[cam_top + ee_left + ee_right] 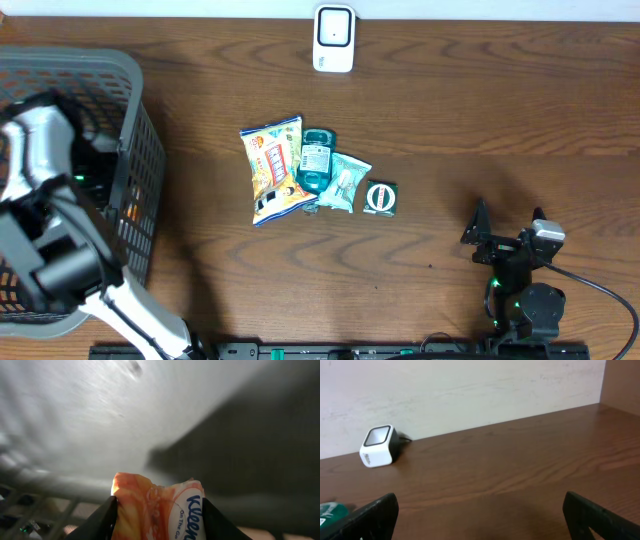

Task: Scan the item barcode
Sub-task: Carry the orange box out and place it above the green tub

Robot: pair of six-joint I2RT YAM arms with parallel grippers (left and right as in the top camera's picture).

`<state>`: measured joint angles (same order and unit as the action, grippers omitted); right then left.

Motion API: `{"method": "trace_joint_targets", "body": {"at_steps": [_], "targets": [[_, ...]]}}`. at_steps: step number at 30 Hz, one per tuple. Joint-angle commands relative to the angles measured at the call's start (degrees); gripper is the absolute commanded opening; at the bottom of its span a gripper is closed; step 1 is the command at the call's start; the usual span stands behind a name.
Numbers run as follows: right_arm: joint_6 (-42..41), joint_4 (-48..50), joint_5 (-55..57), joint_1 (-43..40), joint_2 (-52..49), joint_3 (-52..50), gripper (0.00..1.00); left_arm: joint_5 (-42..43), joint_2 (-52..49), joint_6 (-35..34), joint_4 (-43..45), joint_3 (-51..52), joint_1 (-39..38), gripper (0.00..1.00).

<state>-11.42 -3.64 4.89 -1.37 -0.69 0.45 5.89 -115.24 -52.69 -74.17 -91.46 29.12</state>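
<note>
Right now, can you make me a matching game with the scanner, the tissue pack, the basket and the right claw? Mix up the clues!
Things:
1. scanner
2. tissue pack
3. basket
4. right claw

Clues:
A. grey mesh, far left
B. open, with nothing in it
C. white, at the far edge of the table
D. pinched in the left claw

Pairs: 1-C, 2-D, 3-A, 4-B.
</note>
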Motion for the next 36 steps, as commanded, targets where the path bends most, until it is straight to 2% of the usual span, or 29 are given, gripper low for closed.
{"method": "trace_joint_targets", "body": {"at_steps": [1, 6, 10, 14, 18, 22, 28, 31, 36], "targets": [[-0.55, -0.11, 0.33, 0.66, 0.35, -0.13, 0.99, -0.2, 9.29, 1.66, -1.84, -4.98, 4.31, 0.39], [-0.55, -0.09, 0.33, 0.66, 0.35, -0.13, 0.99, 3.69, 21.35, 1.66, -2.16, -5.97, 7.74, 0.39], [-0.55, -0.09, 0.33, 0.66, 0.35, -0.13, 0.99, 7.74, 32.81, 1.62, -2.03, -5.97, 6.73, 0.39], [-0.55, -0.11, 0.33, 0.66, 0.35, -0.13, 0.99, 10.19, 40.09, 0.28, -1.7, -5.97, 1.03, 0.39], [-0.55, -0.11, 0.33, 0.66, 0.35, -0.13, 0.99, 10.12, 43.47, -2.05, 0.59, -5.95, -11.98, 0.39], [-0.55, -0.09, 0.33, 0.66, 0.35, -0.13, 0.99, 8.41, 42.36, -2.03, 6.95, -5.53, -26.62, 0.39], [-0.55, -0.11, 0.33, 0.66, 0.35, -0.13, 0.99, -1.11, 34.8, -1.86, 17.42, -4.98, -48.24, 0.39], [-0.55, -0.11, 0.33, 0.66, 0.35, -0.13, 0.99, -5.25, 29.07, 0.02, 22.29, -4.98, -56.11, 0.39], [-0.55, -0.11, 0.31, 0.66, 0.35, -0.13, 0.99, -10.95, 17.77, 0.17, 29.18, -5.01, -64.83, 0.39]]}}
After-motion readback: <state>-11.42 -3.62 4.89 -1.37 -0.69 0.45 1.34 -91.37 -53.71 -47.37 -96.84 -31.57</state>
